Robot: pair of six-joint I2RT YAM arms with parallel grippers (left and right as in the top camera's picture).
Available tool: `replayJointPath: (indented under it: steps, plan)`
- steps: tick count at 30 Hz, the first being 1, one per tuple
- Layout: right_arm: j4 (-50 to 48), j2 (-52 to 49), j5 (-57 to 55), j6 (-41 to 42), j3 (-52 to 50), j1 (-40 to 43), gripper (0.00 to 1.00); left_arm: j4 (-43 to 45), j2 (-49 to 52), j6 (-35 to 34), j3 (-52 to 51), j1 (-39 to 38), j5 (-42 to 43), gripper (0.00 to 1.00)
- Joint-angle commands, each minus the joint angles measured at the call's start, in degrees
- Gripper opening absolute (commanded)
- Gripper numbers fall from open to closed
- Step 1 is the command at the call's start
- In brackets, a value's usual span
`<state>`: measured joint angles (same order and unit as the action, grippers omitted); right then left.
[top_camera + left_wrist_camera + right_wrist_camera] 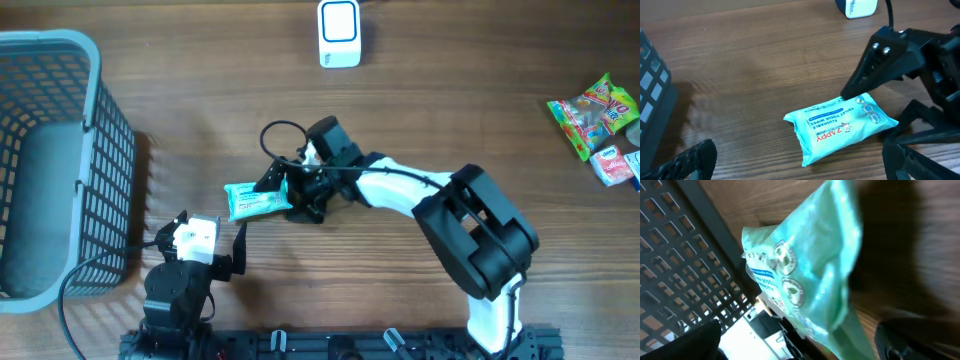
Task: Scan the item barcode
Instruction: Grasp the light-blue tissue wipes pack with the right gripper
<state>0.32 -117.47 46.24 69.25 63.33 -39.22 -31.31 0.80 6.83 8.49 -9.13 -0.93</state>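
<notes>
while both wide apart, right claw [286, 195] astride the wipes pack [840, 125], left claw [203, 240] nearby

The right arm [398, 189] — white link, black joints — trails a looped cable [266, 130].

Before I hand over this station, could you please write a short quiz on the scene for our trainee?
1. True or false: the right fingers stand open around one end of the wipes packet.
2. The basket stands: A, on the side of the left arm; B, on the right arm's side; C, under the packet.
3. What white device stands at the far edge of the table?
Key: 1 true; 2 A; 3 the scanner.
</notes>
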Motion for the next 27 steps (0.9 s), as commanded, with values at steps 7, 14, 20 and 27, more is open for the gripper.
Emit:
replayJointPath:
  steps: [7, 14, 20, 27]
  plan:
    - [-0.09, -9.14, -28.30, 1.20, -2.08, -1.42, 0.43, -0.02, -0.31, 0.46, -0.02, 0.35, 0.48, 1.00]
    - [2.43, -0.76, -32.48, -1.90, -2.03, -0.70, 0.05, -0.02, -0.31, 0.46, -0.02, 0.35, 0.48, 1.00]
    - [31.19, 26.25, -35.74, 14.14, -0.92, 0.90, 0.04, 0.00, -0.31, 0.46, -0.02, 0.35, 0.48, 1.00]
    - [43.67, 34.71, -6.19, 49.27, -0.92, 1.38, 0.04, 0.00, -0.31, 0.46, -0.02, 0.35, 0.48, 1.00]
